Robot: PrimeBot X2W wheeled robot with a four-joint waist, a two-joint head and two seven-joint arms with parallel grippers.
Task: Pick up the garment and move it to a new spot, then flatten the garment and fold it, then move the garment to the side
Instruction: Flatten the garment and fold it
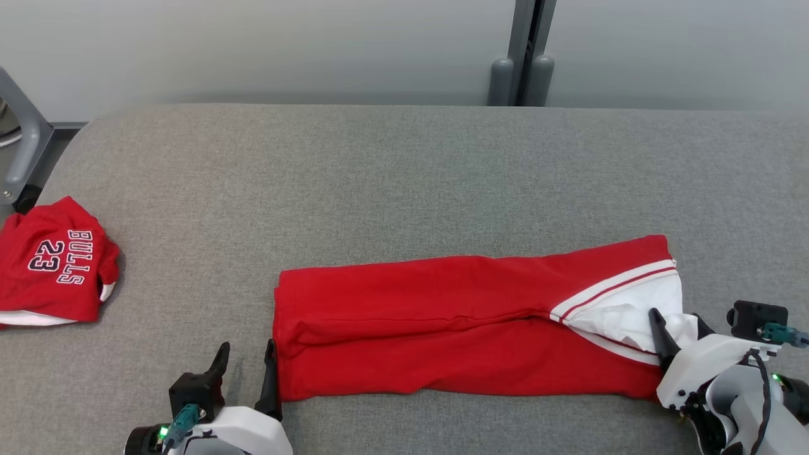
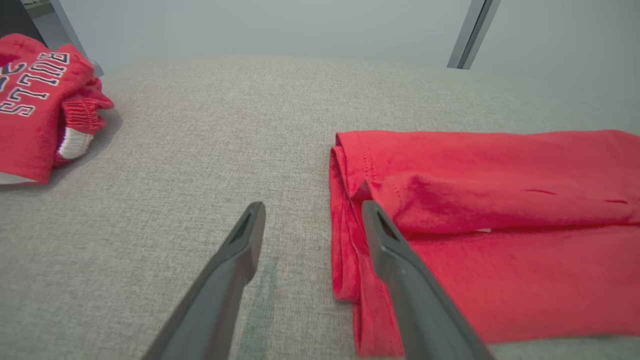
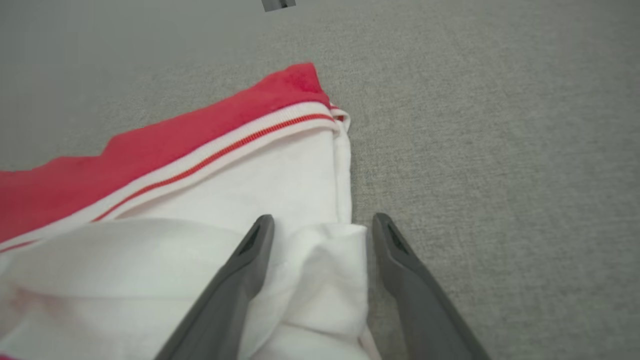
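The garment (image 1: 442, 322), red with a white, red-striped end, lies folded into a long band across the near part of the grey table (image 1: 404, 177). My left gripper (image 1: 247, 349) stands open at its left end. Seen from the left wrist, the left gripper (image 2: 314, 207) has one finger over the garment (image 2: 500, 210) edge and the other over bare table. My right gripper (image 1: 675, 317) is open at the white end. From the right wrist, the right gripper (image 3: 324, 220) has loose white cloth of the garment (image 3: 225, 190) lying between its spread fingers, not pinched.
A second red garment (image 1: 54, 265) printed BULLS 23 lies bunched at the table's left edge, also seen as a red garment (image 2: 35, 100) from the left wrist. A grey post (image 1: 524, 69) stands behind the table and a metal frame (image 1: 22, 145) at the far left.
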